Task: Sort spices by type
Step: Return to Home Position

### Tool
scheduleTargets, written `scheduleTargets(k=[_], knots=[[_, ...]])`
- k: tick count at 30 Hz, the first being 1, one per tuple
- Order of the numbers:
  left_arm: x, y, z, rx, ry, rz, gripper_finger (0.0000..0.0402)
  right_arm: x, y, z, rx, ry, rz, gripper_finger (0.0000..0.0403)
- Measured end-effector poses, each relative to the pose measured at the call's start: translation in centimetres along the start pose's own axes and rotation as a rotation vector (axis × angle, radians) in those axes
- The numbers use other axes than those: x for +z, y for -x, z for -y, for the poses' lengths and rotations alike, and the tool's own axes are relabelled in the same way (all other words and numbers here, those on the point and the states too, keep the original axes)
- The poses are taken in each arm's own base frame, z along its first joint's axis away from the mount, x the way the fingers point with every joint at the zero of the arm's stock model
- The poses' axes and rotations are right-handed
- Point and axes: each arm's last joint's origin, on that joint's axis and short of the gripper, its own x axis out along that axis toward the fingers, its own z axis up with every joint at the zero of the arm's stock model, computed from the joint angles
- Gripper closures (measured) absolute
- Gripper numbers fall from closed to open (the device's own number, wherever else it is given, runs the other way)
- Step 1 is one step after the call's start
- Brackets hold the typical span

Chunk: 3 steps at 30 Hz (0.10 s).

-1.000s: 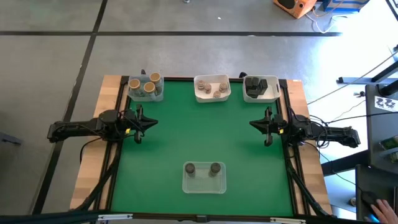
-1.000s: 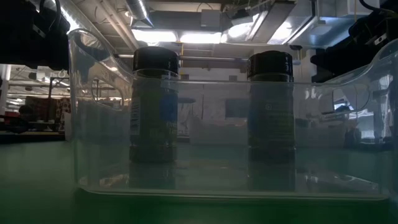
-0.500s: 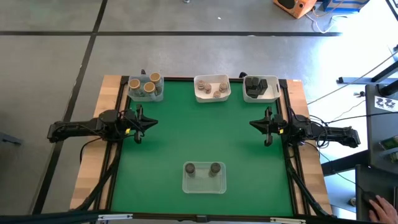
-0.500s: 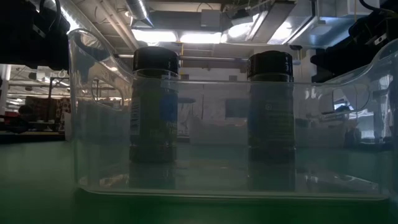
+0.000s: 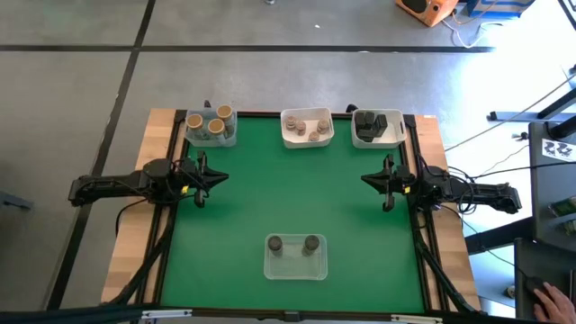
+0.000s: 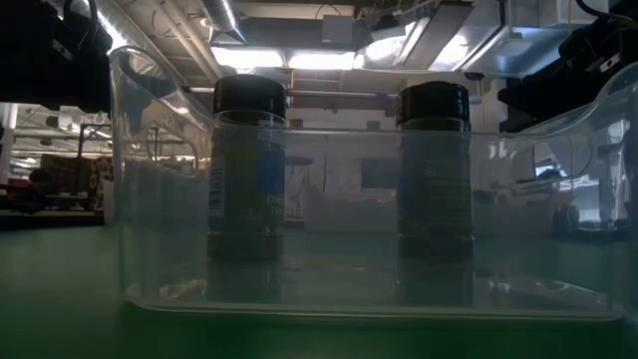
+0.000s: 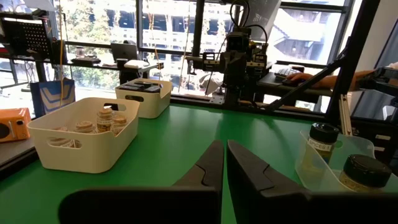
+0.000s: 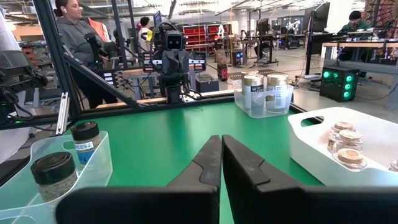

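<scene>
Two dark-capped spice jars (image 5: 276, 243) (image 5: 311, 242) stand upright in a clear tray (image 5: 295, 268) near the table's near edge; the low view shows them close up (image 6: 247, 170) (image 6: 434, 179). Along the far edge, tan-topped jars (image 5: 211, 122) fill a clear tray, pale grey-pink jars (image 5: 315, 131) lie in a white tray, and black rectangular containers sit in a third tray. My left gripper (image 5: 219, 177) (image 7: 224, 144) hovers shut at the left side. My right gripper (image 5: 365, 179) (image 8: 221, 138) hovers shut at the right side. Both point toward the table's middle and touch nothing.
Bare green mat (image 5: 292, 189) stretches between the two grippers and between the far trays and the near tray. Wooden strips (image 5: 135, 243) border the mat left and right. People (image 8: 78, 37) stand in the room beyond the table.
</scene>
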Motion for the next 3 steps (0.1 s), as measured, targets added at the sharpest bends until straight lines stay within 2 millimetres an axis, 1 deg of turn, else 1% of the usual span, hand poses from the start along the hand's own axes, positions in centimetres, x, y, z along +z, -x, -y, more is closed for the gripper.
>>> scheduleTargets(k=[3], knots=[[0.00,0.00,0.00,0.000,0.000,0.000,0.0396,0.00,0.00,0.00,0.000,0.000,0.000,0.0387]])
